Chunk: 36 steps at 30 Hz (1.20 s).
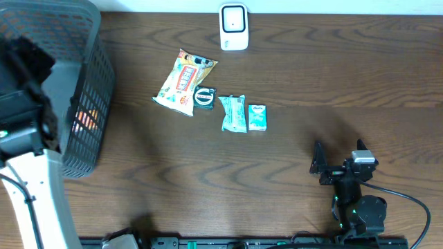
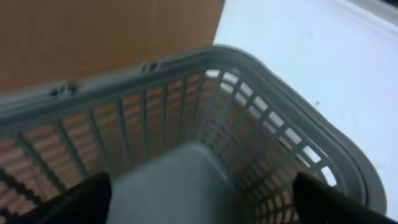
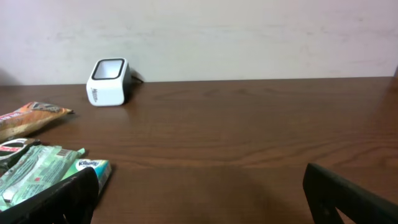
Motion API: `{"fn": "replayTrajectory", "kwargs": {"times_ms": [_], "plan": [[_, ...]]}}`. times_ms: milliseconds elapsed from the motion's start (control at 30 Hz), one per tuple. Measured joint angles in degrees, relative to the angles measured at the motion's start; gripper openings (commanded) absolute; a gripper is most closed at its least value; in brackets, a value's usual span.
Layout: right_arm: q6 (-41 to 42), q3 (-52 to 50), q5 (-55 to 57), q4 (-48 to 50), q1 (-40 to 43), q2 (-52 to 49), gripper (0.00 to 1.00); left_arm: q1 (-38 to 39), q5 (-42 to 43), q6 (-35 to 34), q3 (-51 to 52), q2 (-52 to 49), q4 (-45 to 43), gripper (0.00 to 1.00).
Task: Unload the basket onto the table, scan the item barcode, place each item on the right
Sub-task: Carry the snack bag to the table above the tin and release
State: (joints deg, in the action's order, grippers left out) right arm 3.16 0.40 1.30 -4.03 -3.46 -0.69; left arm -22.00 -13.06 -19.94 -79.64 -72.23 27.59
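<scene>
Over on the left, the grey basket (image 1: 86, 76) stands at the end of the desk (image 1: 208, 194). The left arm (image 1: 31, 180) is reared up above it, wrist tipped down so its camera looks straight into the mesh. The left fingers (image 2: 81, 202) are spread wide and hold nothing, with only the basket floor beneath them. I'd say that's the drop-off bin for scanned goods, and something orange (image 1: 84, 119) shows through the side mesh.

Mid-desk lie the items waiting for a scan, flat in a loose row with none of them held. There's a snack bag (image 1: 183, 83), a small dark packet (image 1: 204, 97) touching it, a green packet (image 1: 233, 113) and a little tissue pack (image 1: 257, 117) just beside that. Behind them at the back edge stands the white scanner (image 1: 234, 26), upright with its window facing up. That looks handy for lifting a packet and showing its barcode.

On the right, the right arm (image 1: 356, 207) sits folded low near the front edge, wrist level and aimed across the desk toward the scanner. The right fingers (image 3: 348, 193) are spread wide and empty, well apart from the packets. That looks to me like a ready pose.
</scene>
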Motion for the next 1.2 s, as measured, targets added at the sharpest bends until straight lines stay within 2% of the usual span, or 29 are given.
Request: {"fn": "replayTrajectory", "kwargs": {"times_ms": [67,100,300,567,767,933,1200], "plan": [[0.0,0.0,0.0,0.0,0.0,0.0,0.99,-1.7,4.1,-1.7,0.0,-0.1,1.5,0.95],[0.0,0.0,0.0,0.0,0.0,0.0,0.99,-2.0,5.8,-2.1,0.0,-0.2,2.0,0.99],[0.0,0.0,0.0,0.0,0.0,0.0,0.99,-2.2,13.2,-3.7,0.0,-0.2,3.6,0.98],[0.0,0.0,0.0,0.0,0.0,0.0,0.99,-2.3,12.7,-4.9,0.0,-3.7,3.8,0.98],[0.0,0.0,0.0,0.0,0.0,0.0,0.99,-3.8,11.4,-7.9,0.0,-12.2,4.3,0.98],[0.0,0.0,0.0,0.0,0.0,0.0,0.99,-5.9,11.5,-11.5,0.0,-19.6,8.2,0.98],[0.0,0.0,0.0,0.0,0.0,0.0,0.99,-8.0,17.1,-15.5,0.0,-28.8,10.6,0.98]]}}
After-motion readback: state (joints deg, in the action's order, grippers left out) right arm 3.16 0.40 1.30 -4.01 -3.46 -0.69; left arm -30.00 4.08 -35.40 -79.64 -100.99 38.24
